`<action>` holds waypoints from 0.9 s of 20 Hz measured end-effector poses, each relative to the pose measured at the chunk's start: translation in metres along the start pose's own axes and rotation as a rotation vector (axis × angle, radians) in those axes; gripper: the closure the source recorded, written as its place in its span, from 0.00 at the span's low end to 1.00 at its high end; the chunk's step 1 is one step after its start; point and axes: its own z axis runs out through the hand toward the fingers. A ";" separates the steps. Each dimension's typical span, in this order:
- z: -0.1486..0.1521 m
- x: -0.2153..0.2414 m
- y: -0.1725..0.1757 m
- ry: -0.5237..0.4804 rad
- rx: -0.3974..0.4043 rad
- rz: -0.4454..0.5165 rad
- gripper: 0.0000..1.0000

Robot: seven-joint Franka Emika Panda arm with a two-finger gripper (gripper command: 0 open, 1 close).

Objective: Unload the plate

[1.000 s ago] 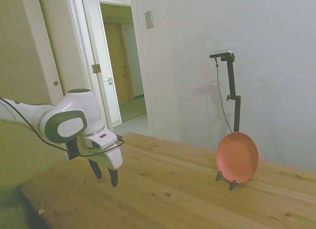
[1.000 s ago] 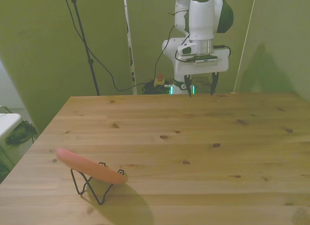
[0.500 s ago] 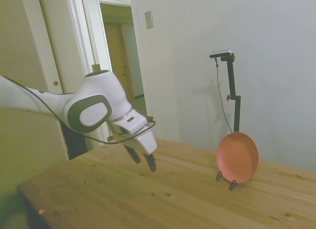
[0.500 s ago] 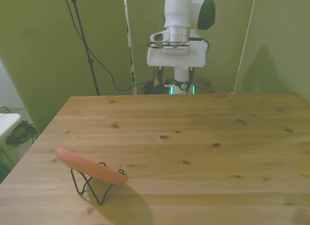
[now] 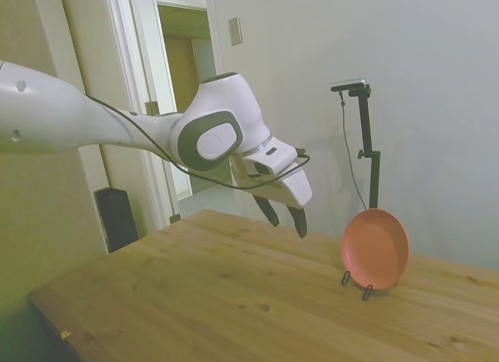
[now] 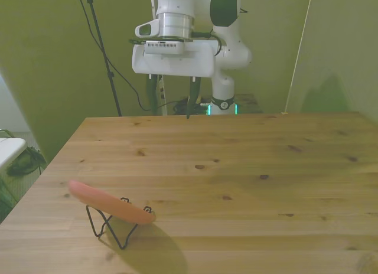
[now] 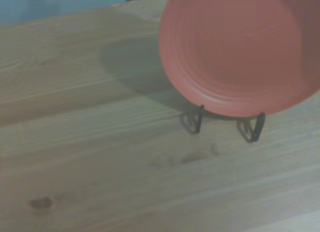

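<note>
The salmon-pink plate [image 5: 376, 249] leans nearly upright in a thin black wire stand [image 5: 355, 283] on the wooden table [image 5: 234, 299]. From the front, the plate [image 6: 109, 203] shows edge-on near the table's front corner on the front view's left, resting in the wire stand [image 6: 113, 228]. My gripper [image 5: 287, 223] hangs open and empty above the table, well short of the plate, with its fingers pointing down. In the front view the gripper [image 6: 173, 107] is over the table's far edge. The wrist view shows the plate [image 7: 240, 52] face-on, with the stand's feet [image 7: 198, 120] below it.
Bare wooden table [image 6: 248, 156] stretches between gripper and plate. A doorway [image 5: 191, 104] and wall lie beyond the table in the side view. A black pole with cables [image 6: 101, 49] stands behind the table at the front view's left.
The arm has swung across the table toward the plate, rising as it went: rightward in the side view, leftward in the front view. The fingers stay open. The plate has not moved.
</note>
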 end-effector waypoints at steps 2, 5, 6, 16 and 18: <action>-0.010 0.025 0.003 0.020 -0.027 -0.051 0.00; -0.009 0.077 0.009 0.072 -0.051 -0.150 0.00; -0.004 0.093 0.010 0.081 -0.056 -0.188 0.00; 0.031 0.166 -0.021 0.078 -0.031 -0.665 0.00; 0.035 0.173 -0.025 0.094 -0.028 -0.753 0.00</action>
